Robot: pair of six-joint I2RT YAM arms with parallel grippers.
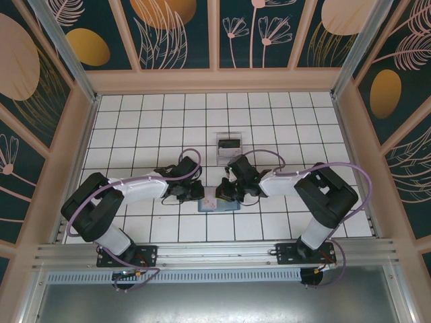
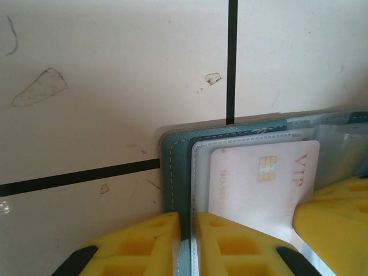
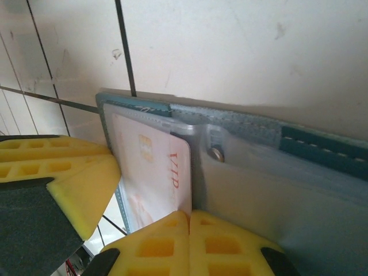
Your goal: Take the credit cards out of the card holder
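The teal card holder (image 1: pixel 227 205) lies open on the tiles between the two arms. In the left wrist view my left gripper (image 2: pixel 187 236) is part open over the card holder's (image 2: pixel 175 167) teal cover and clear sleeve edge. A pale pink credit card (image 2: pixel 259 184) with a gold chip and red "VIP" lettering sticks out of the sleeve. My right gripper (image 3: pixel 190 221) is shut on the lower corner of that card (image 3: pixel 152 172), beside the holder's grey-blue inside (image 3: pixel 270 190) and its snap. The grippers stand close together, left gripper (image 1: pixel 196 192) and right gripper (image 1: pixel 221 193).
A clear plastic tray (image 1: pixel 220 153) with a dark card-like thing in it sits one tile behind the grippers. Wooden walls ring the white tiled floor (image 1: pixel 135 128). The left gripper's yellow finger (image 3: pixel 63 172) crowds the right wrist view's left side.
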